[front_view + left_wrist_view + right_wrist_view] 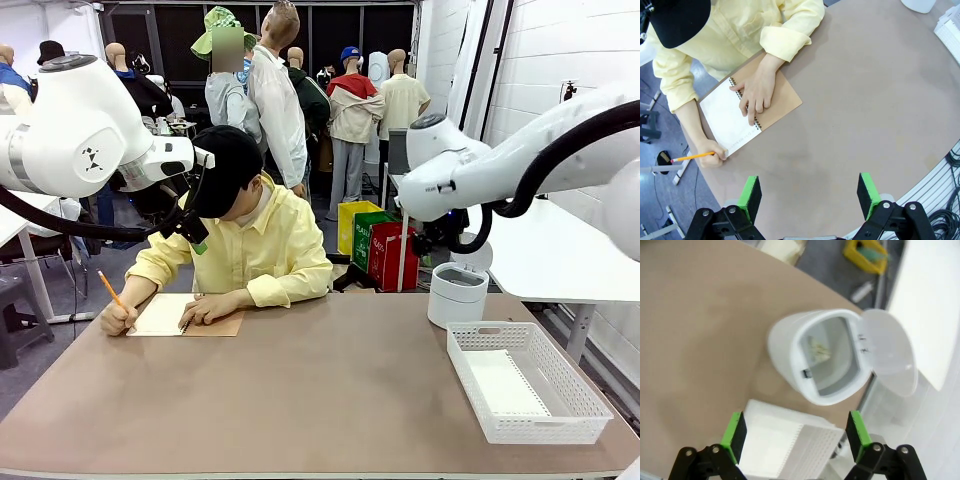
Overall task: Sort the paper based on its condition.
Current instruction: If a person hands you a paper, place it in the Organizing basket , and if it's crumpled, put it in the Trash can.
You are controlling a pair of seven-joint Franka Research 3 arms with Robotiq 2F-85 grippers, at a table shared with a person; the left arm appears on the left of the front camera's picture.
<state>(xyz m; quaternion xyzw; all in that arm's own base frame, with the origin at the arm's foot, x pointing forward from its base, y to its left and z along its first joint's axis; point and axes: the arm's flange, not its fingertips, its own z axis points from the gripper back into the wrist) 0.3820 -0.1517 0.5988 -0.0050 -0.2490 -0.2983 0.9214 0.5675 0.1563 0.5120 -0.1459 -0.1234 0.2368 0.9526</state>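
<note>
A person at the far left of the table writes with a pencil (692, 156) on the white page of a tan-covered spiral notebook (782, 102), the other hand resting on it. High above the table my left gripper (809, 197) looks down on this, open, with nothing between its green pads. It hangs beside the person's cap in the front view (195, 235). My right gripper (795, 432) hovers open and empty over a white bin (790, 355). Something pale and crumpled (817, 350) lies at the bin's bottom. A flat white sheet of paper (503, 385) lies in the basket.
The white bin (457, 297), its lid (890, 357) flipped up, stands at the far right of the table. A white mesh basket (560, 370) sits in front of it near the right edge. Bare brown tabletop (300, 390) spans the middle and front.
</note>
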